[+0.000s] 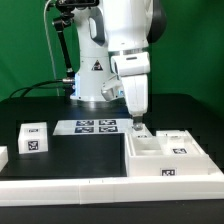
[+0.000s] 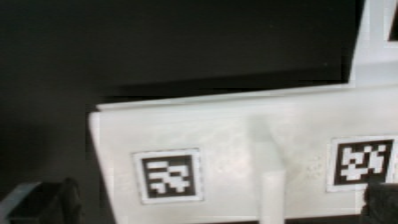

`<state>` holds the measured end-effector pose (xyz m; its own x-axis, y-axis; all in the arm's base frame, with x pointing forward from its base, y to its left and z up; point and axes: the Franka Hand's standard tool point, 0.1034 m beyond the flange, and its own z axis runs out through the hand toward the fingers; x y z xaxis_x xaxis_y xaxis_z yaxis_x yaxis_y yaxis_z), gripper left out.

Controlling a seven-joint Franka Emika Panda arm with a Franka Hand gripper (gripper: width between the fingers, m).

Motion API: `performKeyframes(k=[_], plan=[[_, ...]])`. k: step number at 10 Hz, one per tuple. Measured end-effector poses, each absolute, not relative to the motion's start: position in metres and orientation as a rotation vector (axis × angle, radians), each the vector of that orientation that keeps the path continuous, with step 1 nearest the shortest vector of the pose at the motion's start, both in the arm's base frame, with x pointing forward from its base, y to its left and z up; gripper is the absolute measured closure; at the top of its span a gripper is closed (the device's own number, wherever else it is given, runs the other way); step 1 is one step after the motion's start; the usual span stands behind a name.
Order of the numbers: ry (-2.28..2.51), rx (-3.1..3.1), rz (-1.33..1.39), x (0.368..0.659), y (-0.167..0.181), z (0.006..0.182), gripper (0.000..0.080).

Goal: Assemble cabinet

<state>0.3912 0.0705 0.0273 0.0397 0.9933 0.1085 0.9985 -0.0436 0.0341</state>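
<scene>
The cabinet (image 1: 172, 157) is a large white box shell lying on the black table at the exterior view's right, with square tags on its faces. In the wrist view its white surface (image 2: 222, 125) fills the lower right of the frame, with two tags and a raised rib between them. My gripper (image 1: 138, 126) hangs straight down over the cabinet's far corner, on the exterior view's left side of the box. In the wrist view the gripper (image 2: 206, 205) is open and holds nothing. One dark finger lies just outside the cabinet's edge and the other over its surface.
A small white block (image 1: 33, 137) with a tag stands at the exterior view's left. The marker board (image 1: 92, 126) lies left of the gripper near the robot pedestal (image 1: 92, 75). A long white rail (image 1: 70, 190) runs along the table's front. Another white piece (image 1: 3, 157) sits at the far left edge.
</scene>
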Motion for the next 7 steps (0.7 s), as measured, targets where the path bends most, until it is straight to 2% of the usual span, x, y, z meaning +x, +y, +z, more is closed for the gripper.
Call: performKeyframes(k=[4,6,7], plan=[[-2.103,-2.222,-0.140,0.3854,0.0782,0.0153,0.0003],[-2.101,-2.222,-0.137,0.3843,0.0781,0.0147,0.0261],[-2.100,-2.222,-0.137,0.3841,0.0782,0.0144,0.0261]])
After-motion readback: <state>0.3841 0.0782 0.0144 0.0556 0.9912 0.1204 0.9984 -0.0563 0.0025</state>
